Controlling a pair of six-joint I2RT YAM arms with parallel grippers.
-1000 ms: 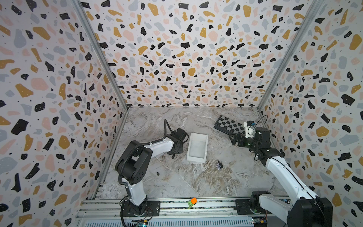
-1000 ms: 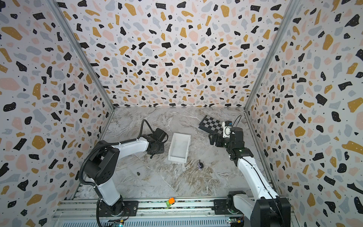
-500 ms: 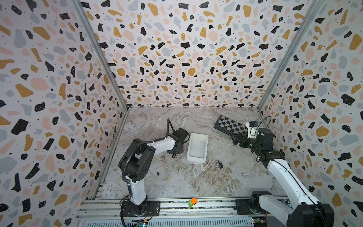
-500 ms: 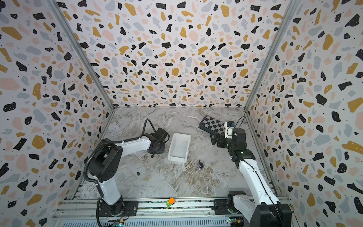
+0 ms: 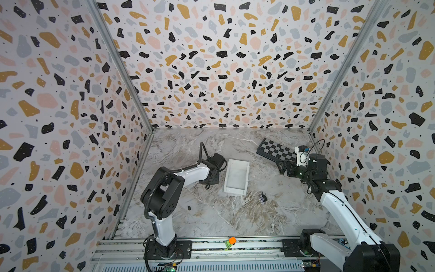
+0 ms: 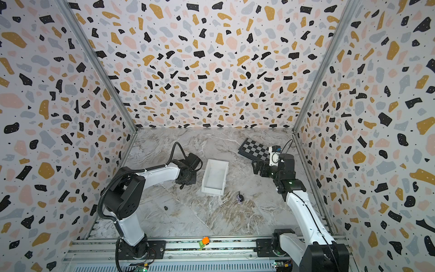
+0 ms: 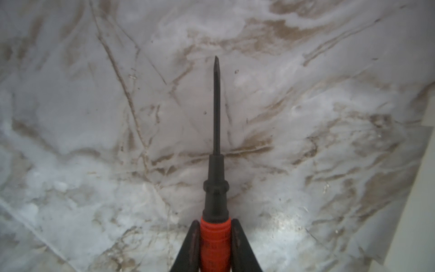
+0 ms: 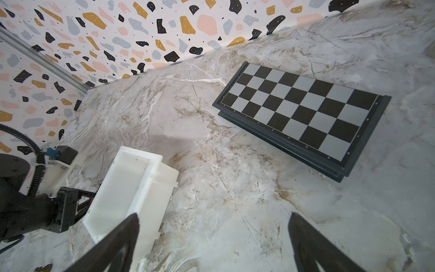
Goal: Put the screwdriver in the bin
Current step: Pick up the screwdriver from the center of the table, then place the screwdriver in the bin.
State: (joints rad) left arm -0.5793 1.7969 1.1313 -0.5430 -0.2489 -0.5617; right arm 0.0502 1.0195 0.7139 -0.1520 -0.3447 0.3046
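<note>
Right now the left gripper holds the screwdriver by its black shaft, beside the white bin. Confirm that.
One thing is wrong. The left gripper is shut on the screwdriver by its red-orange handle, not its black shaft; the shaft sticks out free ahead of the jaws. The left wrist view shows it. The rest holds: the gripper is beside the white bin.

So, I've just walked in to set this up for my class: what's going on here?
The left tool is shut on the red-orange handle of the screwdriver, low over the marble table beside the white bin. The bin is empty, so the drop is not yet done. The right tool hangs open, holding nothing, near the chequered board.
</note>
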